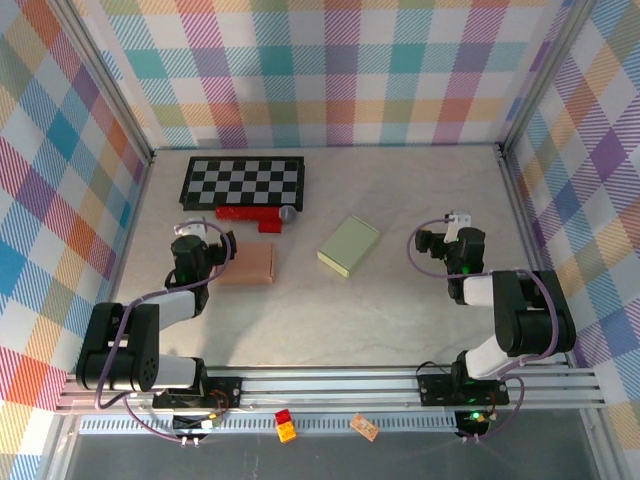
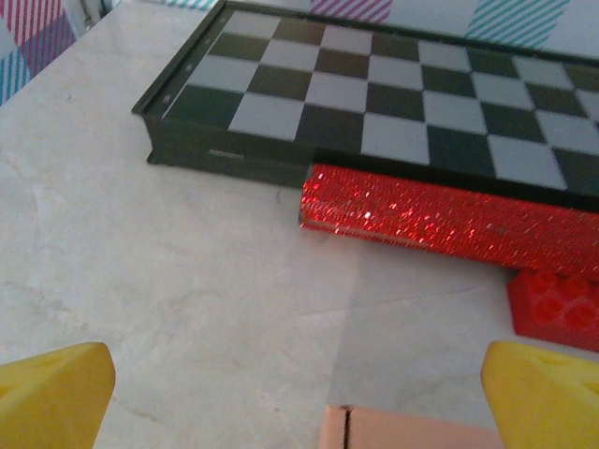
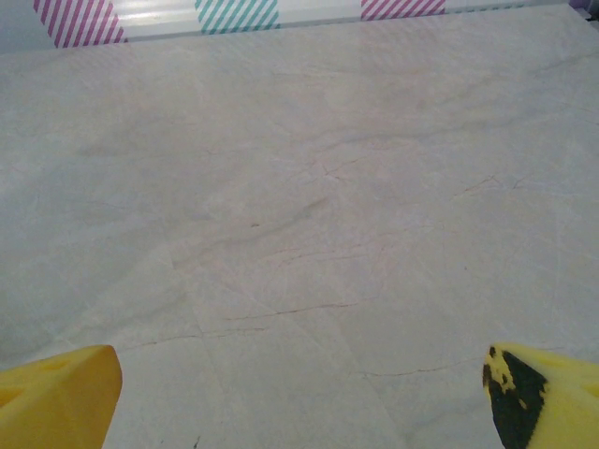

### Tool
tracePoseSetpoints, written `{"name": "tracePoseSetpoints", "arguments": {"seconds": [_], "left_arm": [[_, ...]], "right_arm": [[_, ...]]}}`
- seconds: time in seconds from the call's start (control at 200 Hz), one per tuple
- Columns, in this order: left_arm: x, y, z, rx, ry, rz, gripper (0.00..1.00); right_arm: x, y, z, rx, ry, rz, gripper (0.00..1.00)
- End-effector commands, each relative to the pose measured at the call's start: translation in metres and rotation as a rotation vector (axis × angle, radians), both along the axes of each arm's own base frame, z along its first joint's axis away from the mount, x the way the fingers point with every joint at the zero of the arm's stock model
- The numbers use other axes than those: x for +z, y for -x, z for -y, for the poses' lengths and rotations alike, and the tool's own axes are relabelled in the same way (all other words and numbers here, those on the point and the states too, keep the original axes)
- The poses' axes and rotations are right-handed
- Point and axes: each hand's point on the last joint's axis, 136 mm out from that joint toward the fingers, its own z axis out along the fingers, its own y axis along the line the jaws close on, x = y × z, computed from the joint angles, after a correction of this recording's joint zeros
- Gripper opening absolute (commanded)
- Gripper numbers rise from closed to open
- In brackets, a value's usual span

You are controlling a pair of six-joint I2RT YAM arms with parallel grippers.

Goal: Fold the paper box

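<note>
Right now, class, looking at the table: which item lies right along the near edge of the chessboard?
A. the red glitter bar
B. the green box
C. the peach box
A: the red glitter bar runs along the near edge of the chessboard, while the green box and the peach box lie well apart from it.

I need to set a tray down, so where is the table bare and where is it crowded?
Bare: far right, between chessboard and right gripper; the near strip between green box and arm bases. Crowded: far left, around the red glitter bar, pink box and left gripper.
</note>
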Motion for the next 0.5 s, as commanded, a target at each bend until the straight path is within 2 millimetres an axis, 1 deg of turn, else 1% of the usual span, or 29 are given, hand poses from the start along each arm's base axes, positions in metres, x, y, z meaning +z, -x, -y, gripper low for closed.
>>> {"name": "tracePoseSetpoints", "arguments": {"seconds": [0.0,0.03,0.13,0.235,0.275,0.33,0.405,0.495], "left_arm": [[0.006,-0.009,0.006,-0.038,0.026,0.049,1.0],[0.004,-0.01,0.006,-0.038,0.021,0.043,1.0],[-0.006,-0.011,-0.004,0.024,0.016,0.061,1.0],[-0.017,-0.013,0.003,0.011,-0.016,0.064,1.0],[-0.016,-0.015,0.003,0.012,-0.028,0.083,1.0],[-0.019,-0.014,0.004,0.023,-0.04,0.05,1.0],[-0.018,-0.016,0.004,0.031,-0.049,0.053,1.0],[-0.021,-0.022,0.005,0.024,-0.051,0.014,1.0]], "right_arm": [[0.008,-0.002,0.001,-0.011,-0.003,0.035,0.99],[0.008,-0.002,0.001,-0.011,-0.003,0.034,0.99],[0.008,-0.002,0.001,-0.012,-0.002,0.034,0.99],[0.008,-0.002,0.001,-0.013,-0.001,0.033,0.99],[0.008,-0.002,0.001,-0.014,-0.001,0.034,0.99],[0.008,-0.002,0.001,-0.016,0.0,0.035,0.99],[0.007,-0.002,0.002,-0.019,0.001,0.033,0.99],[0.007,-0.002,0.001,-0.019,0.001,0.033,0.99]]}}
